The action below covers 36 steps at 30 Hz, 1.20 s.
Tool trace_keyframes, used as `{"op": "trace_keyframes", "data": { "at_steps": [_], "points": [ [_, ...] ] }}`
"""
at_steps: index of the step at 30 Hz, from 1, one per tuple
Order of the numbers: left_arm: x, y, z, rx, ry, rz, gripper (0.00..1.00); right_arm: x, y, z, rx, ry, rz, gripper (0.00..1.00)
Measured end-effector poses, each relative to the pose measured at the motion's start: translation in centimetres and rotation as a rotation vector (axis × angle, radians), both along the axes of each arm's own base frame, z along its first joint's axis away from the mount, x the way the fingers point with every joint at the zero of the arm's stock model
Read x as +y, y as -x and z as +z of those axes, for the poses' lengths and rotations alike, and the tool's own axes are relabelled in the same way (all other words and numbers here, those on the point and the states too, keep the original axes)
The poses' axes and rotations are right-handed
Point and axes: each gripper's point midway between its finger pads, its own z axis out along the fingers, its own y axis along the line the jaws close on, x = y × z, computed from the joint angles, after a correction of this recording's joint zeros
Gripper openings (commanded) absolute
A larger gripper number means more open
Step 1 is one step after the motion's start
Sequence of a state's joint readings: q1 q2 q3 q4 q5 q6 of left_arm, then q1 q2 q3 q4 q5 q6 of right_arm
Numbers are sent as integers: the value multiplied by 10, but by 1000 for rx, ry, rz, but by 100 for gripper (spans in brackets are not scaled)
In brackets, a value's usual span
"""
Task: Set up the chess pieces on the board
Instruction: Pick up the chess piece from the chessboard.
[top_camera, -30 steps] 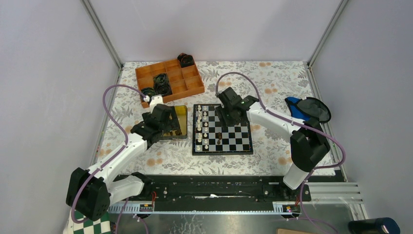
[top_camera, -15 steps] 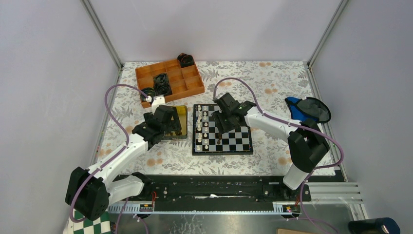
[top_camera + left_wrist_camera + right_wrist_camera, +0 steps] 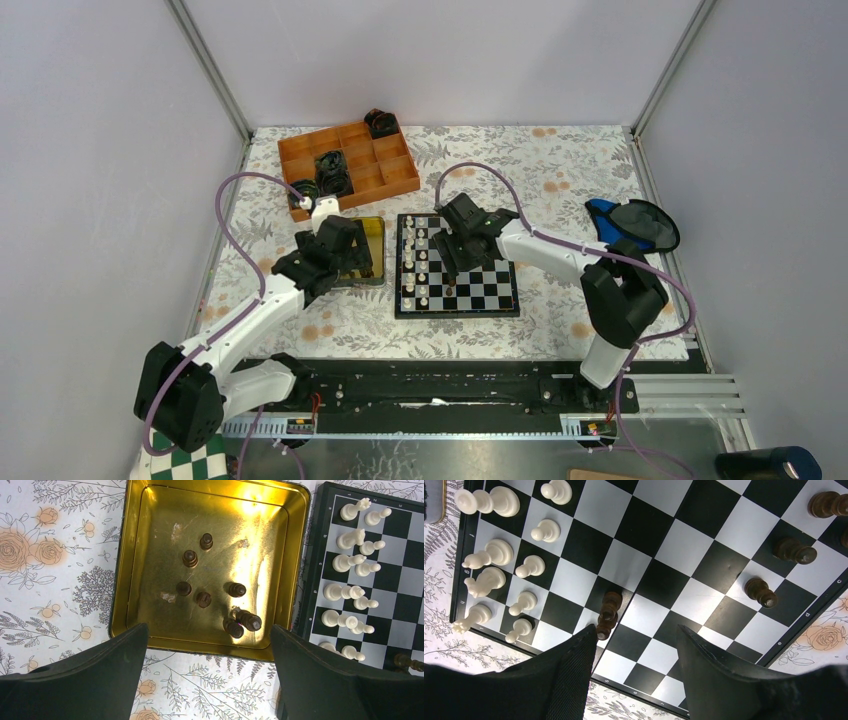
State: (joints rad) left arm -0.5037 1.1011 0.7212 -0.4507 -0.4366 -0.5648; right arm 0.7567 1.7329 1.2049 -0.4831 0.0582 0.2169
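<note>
At the far left corner of the counter [image 3: 560, 170] sits an orange divided tray [image 3: 395, 178] with black coiled objects [image 3: 333, 170] in some compartments. Nearer, toward the left edge, a gold tin [image 3: 127, 570] lies just beside the board [image 3: 490, 290], with seven dark pieces [image 3: 203, 599] scattered inside, some in its half nearest the board. The left end effector [image 3: 209, 645] hangs above the tin with its fingers [image 3: 100, 680] spread wide and nothing between them.

The board lies in the middle of the counter, a little toward the near edge. White pieces [image 3: 415, 260] stand in two rows along its left side – a few brown pieces [image 3: 794, 550] stand on the opposite side. The right end effector [image 3: 635, 630] hovers low over the board, fingers parted to a moderate gap and empty; one brown piece [image 3: 608, 614] stands just past the tip of one finger, not gripped.

A blue-and-black object [image 3: 635, 222] rests by the right edge
</note>
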Motion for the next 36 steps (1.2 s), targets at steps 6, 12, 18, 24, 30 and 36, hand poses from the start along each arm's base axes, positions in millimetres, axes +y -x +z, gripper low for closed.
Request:
{"op": "trace_keyframes", "data": {
  "at_steps": [6,12,18,24,30,36],
  "points": [
    [0,0,-1,3,-3,1,99,1,-1,-1,0,-1,0,65],
    [0,0,-2,6,-4,1,99,1,-1,-1,0,-1,0,64],
    [0,0,-2,5,-4,1,99,1,-1,-4,7,5,1,64],
    [0,0,-2,5,-4,1,99,3,1,-5,14,-1,6,63],
    [0,0,-2,6,-4,1,99,5,2,-5,18,-5,12,62],
    [0,0,-2,5,-4,1,99,10,5,-3,15,-9,26,58]
  ]
}}
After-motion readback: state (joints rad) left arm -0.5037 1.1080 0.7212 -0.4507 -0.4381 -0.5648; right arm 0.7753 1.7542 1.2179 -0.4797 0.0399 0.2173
